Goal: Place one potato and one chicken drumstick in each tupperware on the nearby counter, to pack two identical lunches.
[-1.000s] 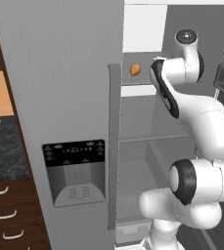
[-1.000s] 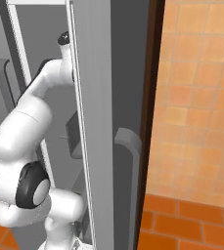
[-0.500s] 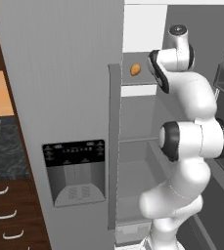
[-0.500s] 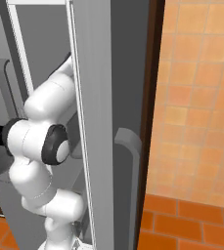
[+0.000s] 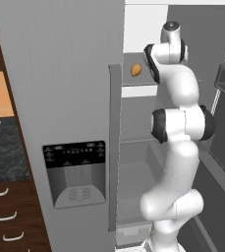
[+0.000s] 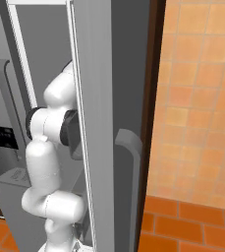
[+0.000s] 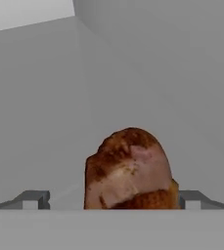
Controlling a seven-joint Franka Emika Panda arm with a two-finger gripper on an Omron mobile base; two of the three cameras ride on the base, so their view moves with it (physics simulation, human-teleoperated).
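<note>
I had the tool point(image 7: 111, 199) spread wide inside the fridge, grasping nothing. The chicken drumstick point(image 7: 129, 170) lay on the shelf dead ahead between the fingertips point(image 7: 35, 199), its fat end toward me, so a straight advance should bracket it.

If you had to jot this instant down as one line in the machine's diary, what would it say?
place: open fridge, upper shelf | claw: open, either side of chicken drumstick | held: nothing yet
</note>
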